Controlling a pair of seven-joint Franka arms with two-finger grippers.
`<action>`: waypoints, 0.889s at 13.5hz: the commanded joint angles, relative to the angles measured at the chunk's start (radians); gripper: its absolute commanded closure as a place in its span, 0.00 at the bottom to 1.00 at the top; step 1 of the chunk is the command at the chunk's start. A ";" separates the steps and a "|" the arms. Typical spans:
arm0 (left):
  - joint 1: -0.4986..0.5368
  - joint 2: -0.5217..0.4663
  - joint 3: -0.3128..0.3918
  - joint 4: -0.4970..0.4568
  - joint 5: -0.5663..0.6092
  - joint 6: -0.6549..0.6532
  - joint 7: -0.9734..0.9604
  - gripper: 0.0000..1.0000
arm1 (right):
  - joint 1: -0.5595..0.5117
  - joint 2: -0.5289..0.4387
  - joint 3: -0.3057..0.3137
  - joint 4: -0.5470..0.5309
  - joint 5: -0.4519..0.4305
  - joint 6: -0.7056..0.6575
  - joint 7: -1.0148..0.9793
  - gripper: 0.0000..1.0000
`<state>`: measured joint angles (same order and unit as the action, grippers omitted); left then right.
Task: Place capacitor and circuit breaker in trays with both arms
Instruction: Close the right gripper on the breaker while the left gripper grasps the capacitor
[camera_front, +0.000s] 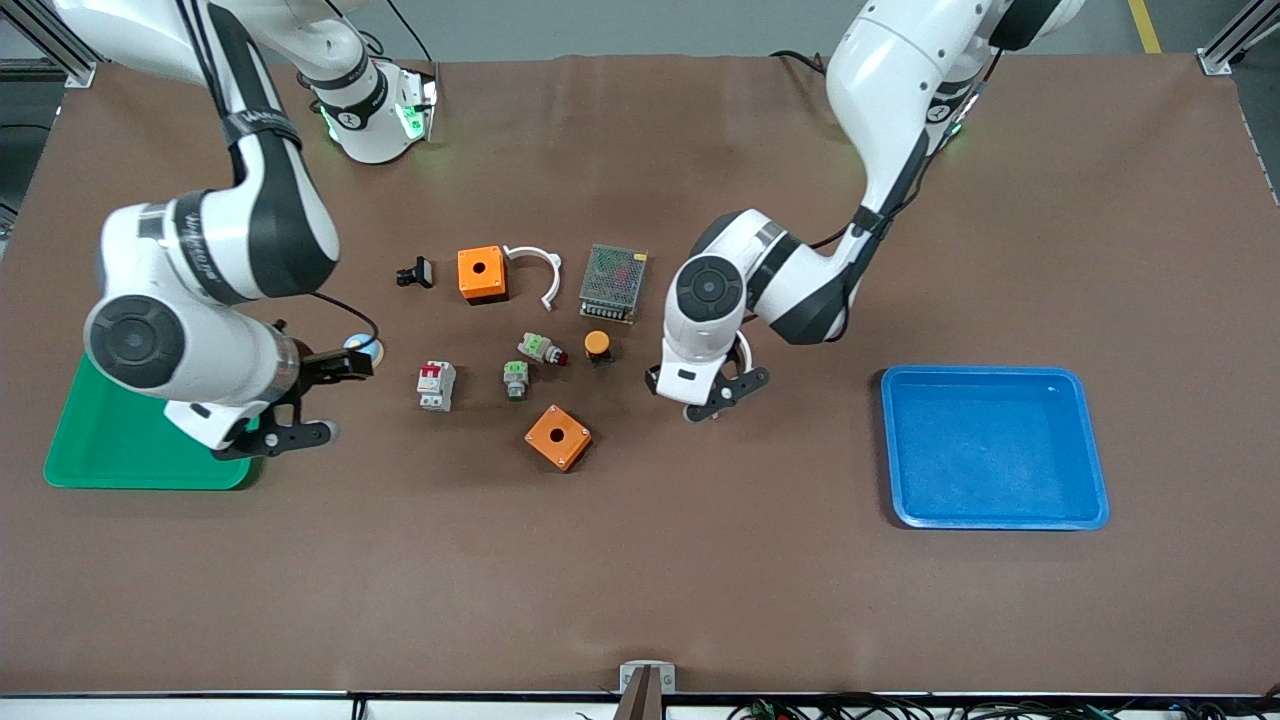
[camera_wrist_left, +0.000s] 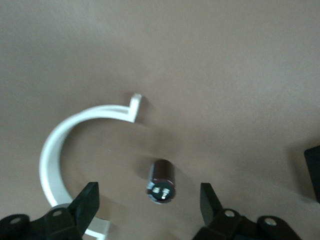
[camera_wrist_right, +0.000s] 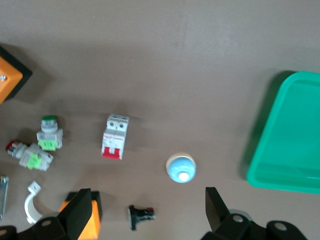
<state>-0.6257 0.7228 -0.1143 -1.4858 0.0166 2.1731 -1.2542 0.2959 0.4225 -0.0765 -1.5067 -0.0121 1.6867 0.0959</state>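
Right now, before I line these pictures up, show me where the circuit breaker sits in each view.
Front view: the circuit breaker lies on the table between the green tray and the green-topped parts.
Right wrist view: the circuit breaker lies between the green-topped parts and the green tray.
Left wrist view: not in it.
Shared landmark: the green tray, seen in the front and right wrist views.

Arms: you've got two big white arms, the left arm (camera_front: 800, 280) and the right arm (camera_front: 215, 260), glossy rounded shells.
Joints: black bands and round black end caps on both.
Markings: pale lettering on the right arm's black band, too small to read.
Cables: thin black cable along each forearm.
Lights: green glow at both bases.
Grippers: left gripper (camera_wrist_left: 150, 202) and right gripper (camera_wrist_right: 147, 212), black fingers, silver screws.
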 joint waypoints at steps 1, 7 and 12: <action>-0.019 0.027 0.008 -0.004 0.006 0.033 -0.050 0.27 | 0.045 -0.010 -0.006 -0.128 0.010 0.124 0.079 0.00; -0.040 0.055 0.010 -0.027 0.008 0.106 -0.103 0.41 | 0.037 -0.019 -0.008 -0.357 0.096 0.419 0.099 0.00; -0.039 0.056 0.013 -0.028 0.073 0.105 -0.123 0.85 | 0.045 -0.013 -0.006 -0.477 0.141 0.607 0.100 0.00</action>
<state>-0.6569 0.7845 -0.1088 -1.5063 0.0344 2.2656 -1.3437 0.3376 0.4325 -0.0849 -1.9409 0.0987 2.2614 0.1851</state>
